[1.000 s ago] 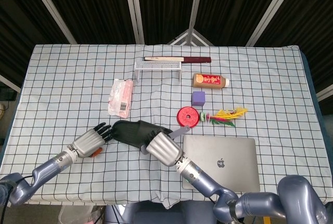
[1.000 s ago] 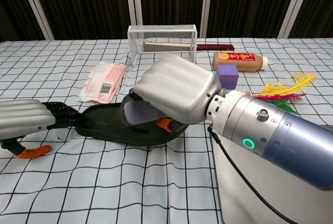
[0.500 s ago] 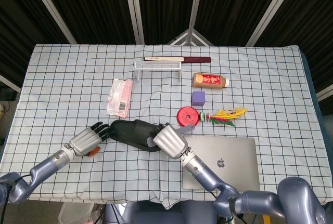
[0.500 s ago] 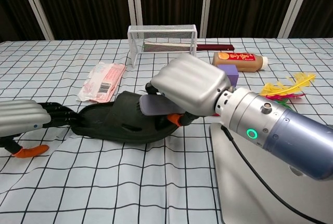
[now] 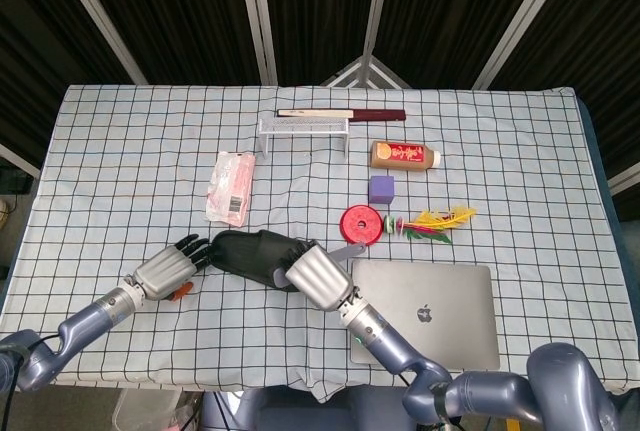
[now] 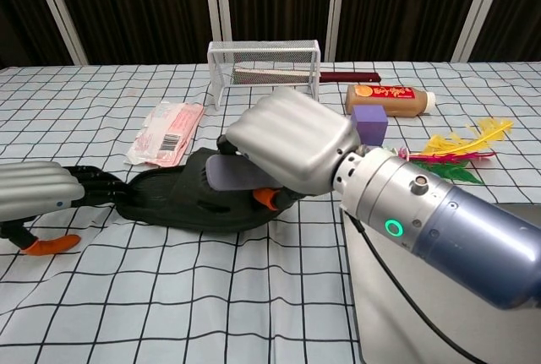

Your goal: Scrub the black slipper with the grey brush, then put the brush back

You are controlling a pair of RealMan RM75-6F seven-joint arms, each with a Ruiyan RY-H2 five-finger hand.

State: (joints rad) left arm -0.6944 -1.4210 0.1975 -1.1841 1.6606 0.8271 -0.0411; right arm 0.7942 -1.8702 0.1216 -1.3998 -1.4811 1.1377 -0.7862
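On table: right hand grips grey brush on black slipper | left hand holds slipper heel | wire rack over fan

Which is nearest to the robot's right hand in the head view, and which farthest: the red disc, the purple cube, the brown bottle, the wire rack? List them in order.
Measured from the right hand:
1. Red disc, just beyond the hand, slightly to its right.
2. Purple cube, farther back, behind the disc.
3. Brown bottle, lying on its side behind the cube.
4. Wire rack, near the table's far edge.
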